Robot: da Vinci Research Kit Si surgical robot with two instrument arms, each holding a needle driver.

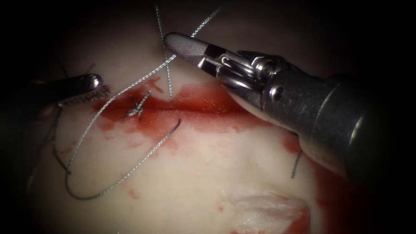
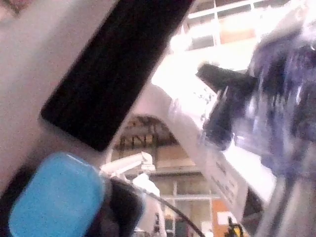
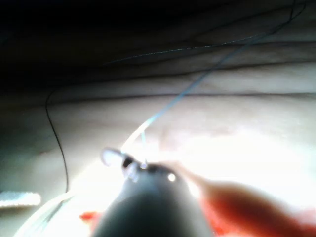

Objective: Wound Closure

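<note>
The tissue (image 1: pixel 208 173) has a cut running left to right, wet with red fluid (image 1: pixel 195 106). A tied knot (image 1: pixel 136 108) sits on the cut toward the left. My right tool (image 1: pixel 170 42) hangs above the cut with its jaws shut. The thread (image 1: pixel 130 89) crosses at those jaws, and I cannot tell whether it is pinched. From there it sweeps down left, loops (image 1: pixel 86 196) and ends near the cut (image 1: pixel 178 122). The right wrist view shows the thread (image 3: pixel 197 81) leading to the right tool (image 3: pixel 112 158). My left tool (image 1: pixel 102 86) stands open at the left end of the cut, holding nothing.
A second strand (image 1: pixel 164 56) runs down from the far side to the cut. A short cut end of thread (image 1: pixel 296 164) lies on the tissue under the right tool's shaft (image 1: pixel 325 112). A raw patch (image 1: pixel 268 212) marks the near tissue.
</note>
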